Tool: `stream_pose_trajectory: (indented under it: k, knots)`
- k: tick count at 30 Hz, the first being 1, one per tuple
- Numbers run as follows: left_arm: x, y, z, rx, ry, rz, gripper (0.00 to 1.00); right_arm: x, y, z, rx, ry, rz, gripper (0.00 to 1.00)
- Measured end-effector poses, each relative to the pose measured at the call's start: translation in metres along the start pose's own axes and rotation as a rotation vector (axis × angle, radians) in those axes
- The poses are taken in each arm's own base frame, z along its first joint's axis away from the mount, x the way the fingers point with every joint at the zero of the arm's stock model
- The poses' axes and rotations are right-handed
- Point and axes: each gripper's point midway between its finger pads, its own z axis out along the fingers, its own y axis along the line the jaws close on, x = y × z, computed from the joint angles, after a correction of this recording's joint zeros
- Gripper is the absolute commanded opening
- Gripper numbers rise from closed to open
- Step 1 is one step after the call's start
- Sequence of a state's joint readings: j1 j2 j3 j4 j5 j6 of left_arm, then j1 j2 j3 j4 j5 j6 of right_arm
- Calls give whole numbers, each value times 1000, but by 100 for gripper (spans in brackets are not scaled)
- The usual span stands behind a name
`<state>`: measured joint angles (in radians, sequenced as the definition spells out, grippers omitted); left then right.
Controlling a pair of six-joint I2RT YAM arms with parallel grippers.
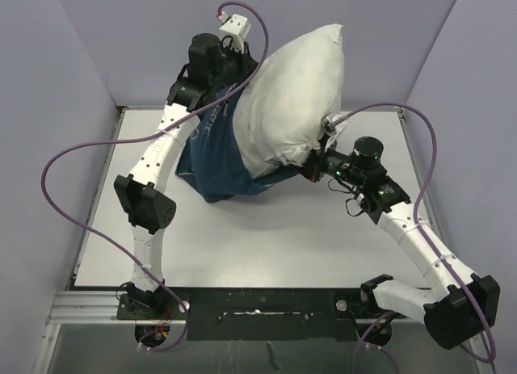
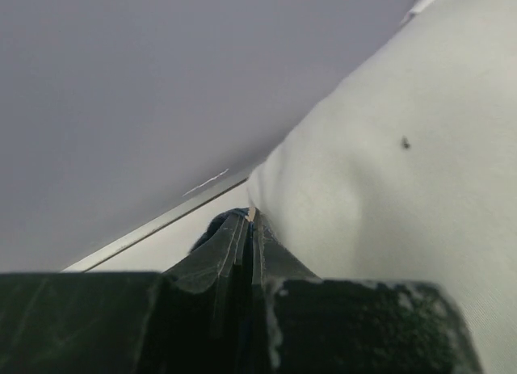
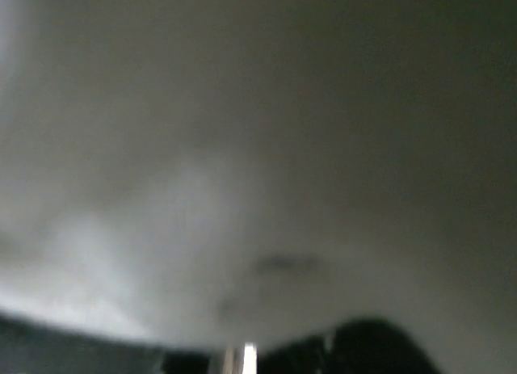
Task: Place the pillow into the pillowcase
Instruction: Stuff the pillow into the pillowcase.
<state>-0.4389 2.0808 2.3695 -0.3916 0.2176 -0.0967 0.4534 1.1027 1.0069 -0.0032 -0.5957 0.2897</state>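
The white pillow [image 1: 291, 99] stands tilted on end at the back of the table, its lower end sunk into the navy pillowcase [image 1: 216, 160], which bunches under it and to its left. My left gripper [image 1: 241, 81] is raised behind the pillow's left side. In the left wrist view this gripper [image 2: 250, 216] is shut on a fold of the pillowcase [image 2: 212, 227], with the pillow [image 2: 388, 188] pressing on its right. My right gripper [image 1: 311, 164] is shut at the pillow's lower right corner. Blurred pillow [image 3: 258, 148] fills the right wrist view above the gripper [image 3: 242, 359].
The white table [image 1: 266, 245] lies between lilac walls [image 1: 81, 51] at the back and both sides. Purple cables [image 1: 56, 188] loop off both arms. The left arm's elbow [image 1: 144, 203] juts out over the table's left part. The table's back edge [image 2: 161, 220] shows behind the left fingers.
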Motion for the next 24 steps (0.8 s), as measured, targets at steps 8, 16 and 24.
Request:
stream_pose_trajectory:
  k: [8,16,24]
  knots:
    - [40,-35,59,110,21,-101,0,87,-95,-52,381,140,333,0]
    - [125,-61,92,159,159,-206,0,52,-130,-103,499,37,335,0]
    - [134,-21,91,113,173,-286,0,50,-146,-110,512,46,358,0]
